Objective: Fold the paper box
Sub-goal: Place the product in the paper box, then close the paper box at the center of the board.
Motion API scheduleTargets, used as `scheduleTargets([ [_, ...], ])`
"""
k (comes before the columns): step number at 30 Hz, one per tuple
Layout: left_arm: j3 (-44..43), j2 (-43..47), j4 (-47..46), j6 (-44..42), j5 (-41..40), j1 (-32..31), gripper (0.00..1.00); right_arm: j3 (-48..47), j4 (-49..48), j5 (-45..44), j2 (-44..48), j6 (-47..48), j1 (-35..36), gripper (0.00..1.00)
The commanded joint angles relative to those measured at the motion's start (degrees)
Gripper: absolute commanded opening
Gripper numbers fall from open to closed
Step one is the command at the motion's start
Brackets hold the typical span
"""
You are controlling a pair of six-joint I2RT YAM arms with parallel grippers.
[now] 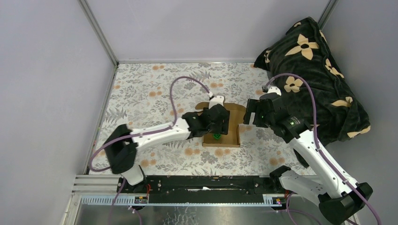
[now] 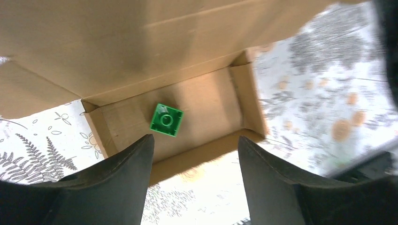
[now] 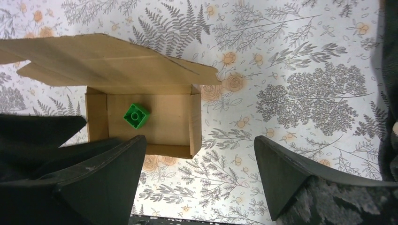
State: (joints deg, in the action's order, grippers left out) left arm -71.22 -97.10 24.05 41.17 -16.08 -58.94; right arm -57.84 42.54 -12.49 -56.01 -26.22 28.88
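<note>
Two grippers hang over the middle of the table [image 1: 155,84], and neither holds anything. The left gripper [image 2: 195,143] sits right above the paper box [image 3: 169,119], its jaws spread with only air between them. The right gripper [image 3: 199,143] hovers just beside the box's right wall, its jaws wide and empty.

The box stands well away from every table edge, already raised into a shallow tray with four walls up. Its lid flap [image 3: 108,58] is thrown back toward the far edge, and we cannot tell how steeply it leans. A green cube [image 3: 136,115] lies on the tray floor, left of centre and clear of the walls.

We judge the step in hand to be closing the lid. To do it well, we would:

- Steady the tray with one gripper on a side wall, pressing down rather than inward so the wall does not buckle.
- Take the lid near its free far edge with the other gripper.
- Swing the lid over along the crease at the rear wall.
- Guide its side tabs inside the tray walls, not over them.

Cardboard this thin will likely spring back, so we would hold the lid down for a moment. The light tray may also slide on the cloth if we push it sideways.
</note>
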Motion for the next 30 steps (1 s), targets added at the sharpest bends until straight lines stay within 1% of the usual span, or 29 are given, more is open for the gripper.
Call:
scheduleTargets([
  [1, -1.6, 10.6, 1.1, -1.7, -2.2, -1.2, 0.73, -0.3, -0.2, -2.8, 2.7, -0.1, -1.5, 0.92],
  [5, 1.9, 17.8, 5.1, -0.4, -4.2, -1.2, 0.73, 1.1, 2.0, -6.0, 2.0, -1.7, -1.6, 0.93],
  [8, 7.9, 22.2, 5.6, 2.0, -5.0, -1.1, 0.73, 4.5, 1.6, -7.3, 2.7, -5.1, -1.6, 0.94],
  [11, 14.5, 25.4, 4.6, 5.2, -4.2, -1.2, 0.72, 9.3, -0.6, -8.0, 5.1, -9.0, -1.6, 0.94],
  [14, 21.1, 28.6, 2.2, 7.4, -3.4, -1.6, 0.68, 13.0, -1.5, -8.4, 5.3, -11.4, -1.6, 0.92],
  [16, 24.3, 29.8, 0.7, 8.3, -2.7, -1.7, 0.63, 14.9, -2.1, -8.0, 4.1, -12.8, -1.6, 0.90],
  [19, 27.7, 30.3, -0.8, 9.2, -2.6, -1.8, 0.54, 17.0, -3.5, -6.0, 2.2, -15.9, -1.6, 0.85],
  [21, 29.6, 30.8, -1.9, 9.7, -3.5, -1.8, 0.52, 18.9, -6.6, -5.0, 1.5, -16.8, -1.6, 0.83],
  [24, 31.6, 30.3, -3.5, 10.2, -4.6, -1.6, 0.51, 20.4, -9.3, -5.0, -0.5, -17.1, -1.6, 0.82],
  [30, 32.6, 23.1, -10.1, 11.1, -2.4, -1.2, 0.52, 22.0, -14.7, -3.3, -5.5, -16.3, -1.6, 0.79],
])
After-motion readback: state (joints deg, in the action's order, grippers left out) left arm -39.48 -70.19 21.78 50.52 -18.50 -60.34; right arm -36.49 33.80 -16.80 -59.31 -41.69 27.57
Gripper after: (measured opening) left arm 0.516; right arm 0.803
